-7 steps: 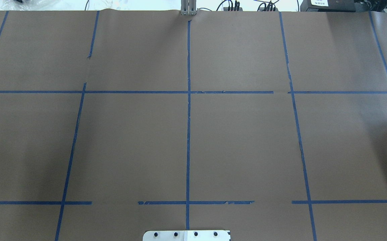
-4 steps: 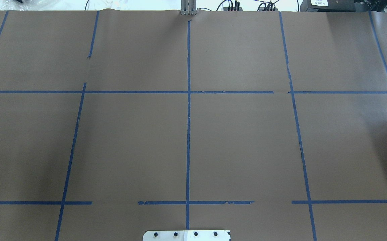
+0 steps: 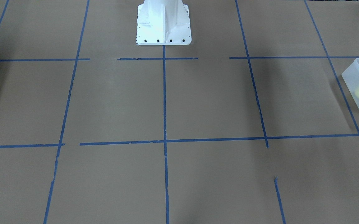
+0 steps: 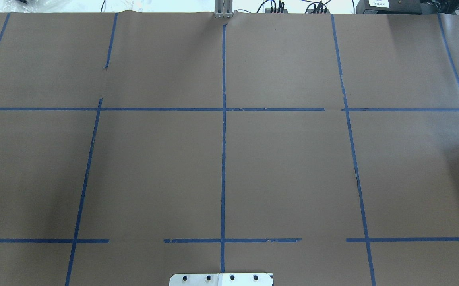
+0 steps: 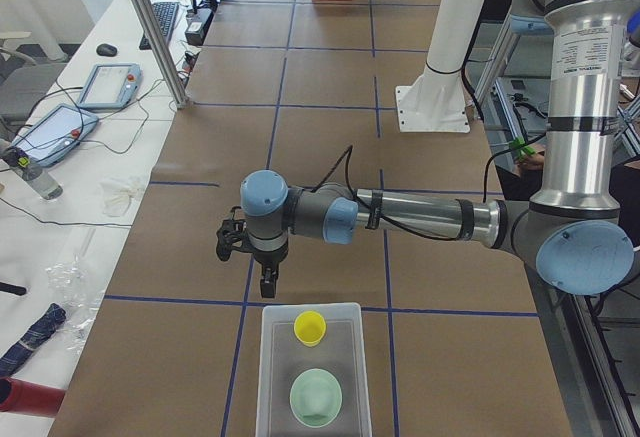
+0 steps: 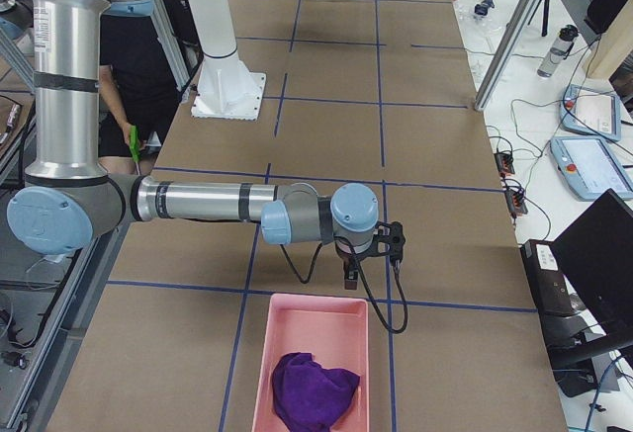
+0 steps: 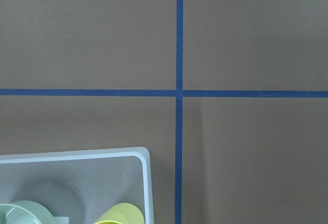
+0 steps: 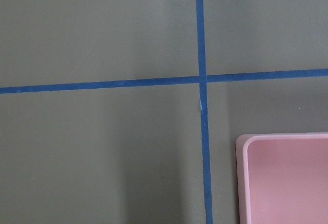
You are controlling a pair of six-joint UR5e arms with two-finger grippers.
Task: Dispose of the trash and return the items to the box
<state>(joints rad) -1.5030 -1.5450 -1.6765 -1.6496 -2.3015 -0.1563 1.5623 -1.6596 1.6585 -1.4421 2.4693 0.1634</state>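
The yellow cup [image 5: 310, 327] stands mouth up in the box [image 5: 266, 367], beside a green bowl [image 5: 316, 397]. I can't tell if the left gripper [image 5: 268, 287] or right gripper [image 6: 349, 276] is open.

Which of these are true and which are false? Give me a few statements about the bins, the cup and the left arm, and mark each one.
1. The yellow cup sits inside the white bin. True.
2. The pink tray has nothing in it. False: a purple cloth lies in it.
3. A green bowl is in the white bin along with the cup. True.
4. The left gripper is holding the yellow cup. False: it hangs over the table just outside the bin's end, and the cup is apart from it, in the bin.
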